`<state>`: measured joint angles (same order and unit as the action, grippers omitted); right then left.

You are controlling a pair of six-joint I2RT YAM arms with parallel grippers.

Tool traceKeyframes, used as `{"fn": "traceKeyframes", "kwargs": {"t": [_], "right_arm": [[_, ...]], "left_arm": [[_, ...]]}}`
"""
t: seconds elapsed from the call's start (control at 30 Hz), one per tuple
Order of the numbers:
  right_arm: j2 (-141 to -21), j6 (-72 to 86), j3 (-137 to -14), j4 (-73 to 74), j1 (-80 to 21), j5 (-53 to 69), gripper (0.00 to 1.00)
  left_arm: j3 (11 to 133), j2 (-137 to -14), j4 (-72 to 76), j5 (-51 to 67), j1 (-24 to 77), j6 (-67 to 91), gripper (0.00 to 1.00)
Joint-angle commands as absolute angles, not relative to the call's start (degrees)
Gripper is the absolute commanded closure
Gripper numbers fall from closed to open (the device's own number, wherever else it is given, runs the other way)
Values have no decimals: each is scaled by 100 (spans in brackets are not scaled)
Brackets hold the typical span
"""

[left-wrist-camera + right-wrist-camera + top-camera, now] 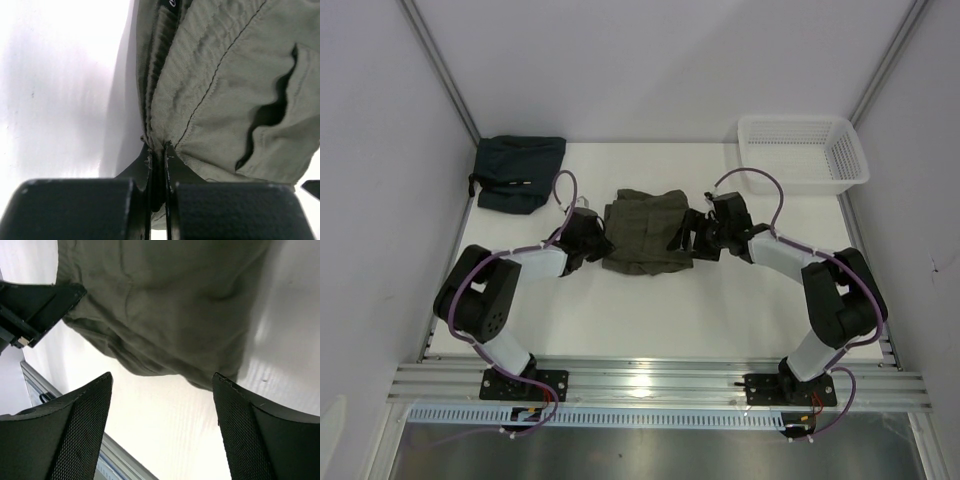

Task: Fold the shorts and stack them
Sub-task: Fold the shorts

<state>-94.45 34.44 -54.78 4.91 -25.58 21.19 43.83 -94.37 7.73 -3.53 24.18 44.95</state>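
At the near edge, the two arms are bolted to a metal rail [660, 385], and both reach forward over the white table [650, 315] toward its middle. The shorts [645, 235] lie there as a rumpled, partly folded olive heap, flat on the table, with one gripper at each side.

The left gripper [592, 238] is at the left edge of the heap. In its wrist view its fingers [100, 210] are pressed together, with only a thin slit between them, and they pinch a seamed edge of the shorts [225, 90] at the tip of the left gripper [157, 162].

The right gripper [692, 240] is at the right edge of the heap. Its wrist view shows the right gripper [161, 382] spread wide, holding nothing. The cloth [160, 305] lies just beyond its fingertips [95, 405], and bare table shows between them.

Farther back, a dark folded garment [518, 172] lies in the far left corner of the table. A white plastic basket [790, 170] sits in the far right corner, well apart from the shorts.
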Motion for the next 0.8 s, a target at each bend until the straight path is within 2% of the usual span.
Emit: {"fn": "traceKeyframes", "kwargs": {"t": [0.0,0.53,0.7,0.77], "right_arm": [[-9228,3323,-5537,493,-2313,1986,18],[-10362,3498,-5450,-597,-2004,2672,19],[-10476,3761,-5203,-1142,-2144,2935,26],[-10512,3884,-5116,-1265,-2223,2971,33]], "left_arm": [[4421,-9272,360,-501,2364,4236,100],[4315,-9360,475,-396,2320,4113,100],[4272,-9387,545,-290,2276,4140,100],[4272,-9430,580,-264,2268,4148,100]]}}
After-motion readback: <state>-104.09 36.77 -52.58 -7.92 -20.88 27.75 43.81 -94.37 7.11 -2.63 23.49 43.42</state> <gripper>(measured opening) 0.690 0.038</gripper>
